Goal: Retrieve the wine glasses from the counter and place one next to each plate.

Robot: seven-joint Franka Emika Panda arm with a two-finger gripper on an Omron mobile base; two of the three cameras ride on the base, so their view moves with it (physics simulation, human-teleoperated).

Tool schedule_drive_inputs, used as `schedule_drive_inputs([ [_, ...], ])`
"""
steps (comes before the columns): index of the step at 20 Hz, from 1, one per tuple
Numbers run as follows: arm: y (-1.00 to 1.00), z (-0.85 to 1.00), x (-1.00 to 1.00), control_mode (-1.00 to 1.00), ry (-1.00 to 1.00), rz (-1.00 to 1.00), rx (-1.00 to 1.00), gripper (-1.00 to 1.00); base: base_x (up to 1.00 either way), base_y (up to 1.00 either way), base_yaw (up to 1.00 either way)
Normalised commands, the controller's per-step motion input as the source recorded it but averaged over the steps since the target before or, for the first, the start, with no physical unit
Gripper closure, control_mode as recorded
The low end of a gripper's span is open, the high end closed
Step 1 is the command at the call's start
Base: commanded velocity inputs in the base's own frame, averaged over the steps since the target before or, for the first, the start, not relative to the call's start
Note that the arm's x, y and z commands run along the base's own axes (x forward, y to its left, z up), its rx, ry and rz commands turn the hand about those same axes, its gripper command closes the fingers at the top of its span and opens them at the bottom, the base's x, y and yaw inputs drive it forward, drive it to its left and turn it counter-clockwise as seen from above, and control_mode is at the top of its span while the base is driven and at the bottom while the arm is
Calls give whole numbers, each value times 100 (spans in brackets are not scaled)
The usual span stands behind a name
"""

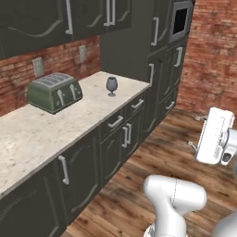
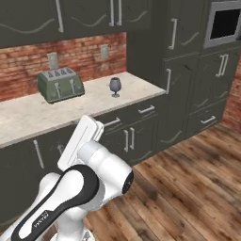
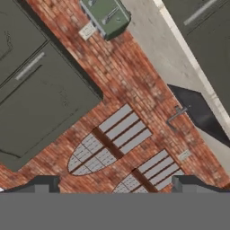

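You see one wine glass [image 1: 111, 85] standing upright on the counter [image 1: 41, 132], near the toaster [image 1: 54, 92]; your gripper [image 3: 112, 186] fingers are wide apart, empty.

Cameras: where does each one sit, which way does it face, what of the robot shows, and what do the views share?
Left base view: behind-left of the arm, looking forward-down along the counter at the toaster and one wine glass; white arm links at lower right.
Right base view: behind-right, facing the counter more squarely; arm rises lower left.
Hand view: on the hand, rolled, aimed at the brick wall; the gripper at bottom, fingers apart.
Shared: the toaster, in all three.
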Motion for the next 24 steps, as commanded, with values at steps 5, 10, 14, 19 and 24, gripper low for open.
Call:
schedule_drive_inputs([
  [5,0,0,0,100,0,0,0,-100,100,-17,46],
  [10,0,0,0,100,0,0,0,-100,100,-44,57],
  [14,0,0,0,100,0,0,0,-100,93,-79,49],
  [19,0,0,0,100,0,0,0,-100,23,-100,25],
  [24,0,0,0,100,0,0,0,-100,44,-63,8],
])
